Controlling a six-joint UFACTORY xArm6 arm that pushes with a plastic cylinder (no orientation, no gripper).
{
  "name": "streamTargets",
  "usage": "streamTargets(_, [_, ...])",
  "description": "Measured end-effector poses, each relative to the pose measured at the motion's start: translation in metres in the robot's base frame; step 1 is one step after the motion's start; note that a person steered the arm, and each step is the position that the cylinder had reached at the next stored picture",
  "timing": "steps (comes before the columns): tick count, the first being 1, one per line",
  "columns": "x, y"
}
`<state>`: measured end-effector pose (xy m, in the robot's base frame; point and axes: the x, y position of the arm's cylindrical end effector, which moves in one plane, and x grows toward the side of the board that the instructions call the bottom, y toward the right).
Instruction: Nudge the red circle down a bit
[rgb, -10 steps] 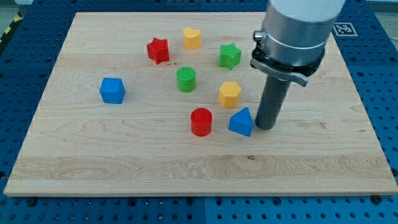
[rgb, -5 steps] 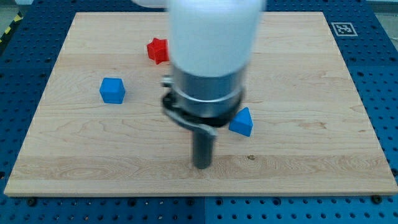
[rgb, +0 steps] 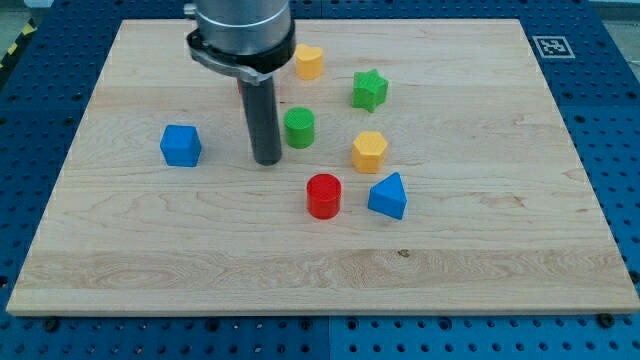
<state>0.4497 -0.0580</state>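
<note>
The red circle (rgb: 323, 195) sits on the wooden board (rgb: 480, 250) a little below its middle. My tip (rgb: 266, 160) stands above and to the left of it, apart from it, just left of the green circle (rgb: 299, 128). A blue triangle-like block (rgb: 388, 196) lies right of the red circle. A yellow hexagon (rgb: 369, 151) lies above and to the right of it. The arm hides the red star seen earlier.
A blue cube (rgb: 181, 145) lies at the view's left. A yellow heart (rgb: 309, 61) and a green star (rgb: 369, 90) lie near the view's top. A marker tag (rgb: 553, 46) sits off the board's top right corner.
My tip moved from right of the blue triangle, across the view's bottom, then up and left to beside the green circle. No block has visibly moved.
</note>
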Motion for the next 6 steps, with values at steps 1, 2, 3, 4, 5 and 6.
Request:
streamTargets(1, [0.0,0.02])
streamTargets(2, [0.0,0.029])
streamTargets(3, [0.001,0.029])
streamTargets(4, [0.01,0.034])
streamTargets(5, [0.027,0.046])
streamTargets(6, [0.027,0.059])
